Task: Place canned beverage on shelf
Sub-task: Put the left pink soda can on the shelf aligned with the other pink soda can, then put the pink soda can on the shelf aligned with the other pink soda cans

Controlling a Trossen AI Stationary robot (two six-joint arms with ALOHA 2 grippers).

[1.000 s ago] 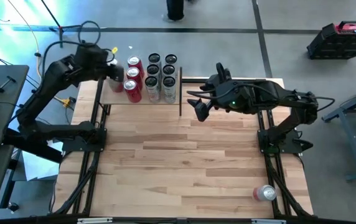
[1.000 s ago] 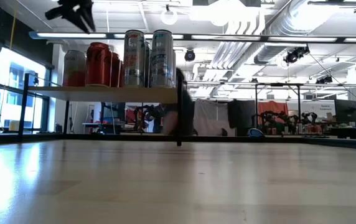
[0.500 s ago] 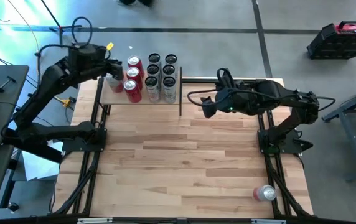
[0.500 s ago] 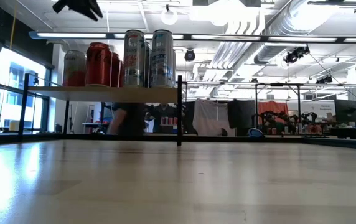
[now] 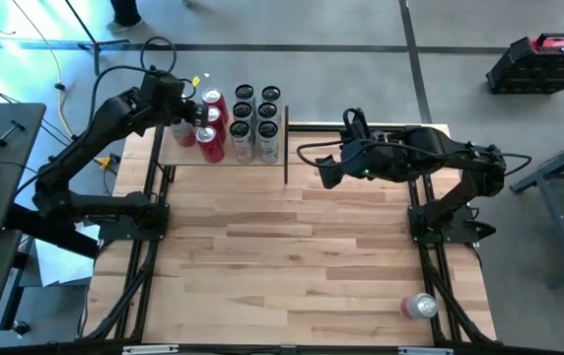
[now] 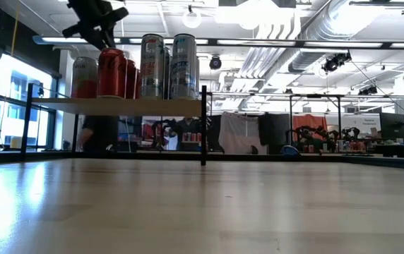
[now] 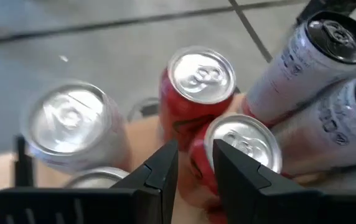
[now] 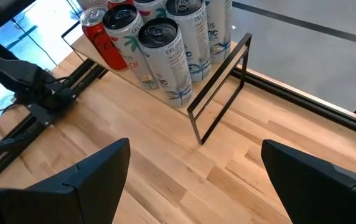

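The shelf (image 5: 185, 154) is a small light-wood board on black posts at the table's far left. Red cans (image 5: 212, 103), silver cans and tall white cans (image 5: 255, 123) stand upright on it. Another can (image 5: 419, 307) stands upright on the tabletop near the front right corner. My left gripper (image 5: 193, 107) hovers above the shelf's left cans (image 7: 201, 74). Its fingers (image 7: 165, 163) stand a narrow gap apart with nothing between them. My right gripper (image 5: 325, 170) hangs open above the table, right of the shelf (image 8: 218, 83).
A black upright post (image 5: 286, 144) frames the shelf's right end. In the low view the shelf board (image 6: 117, 106) stands well above the tabletop, and a person (image 6: 102, 134) is in the room behind it. Bare wooden tabletop (image 5: 282, 247) spreads between the arms.
My left gripper has moved a little toward the table's right edge and down, over the shelf's left cans. My right gripper has rolled at the wrist and then kept still. The person behind the table has walked from right to left.
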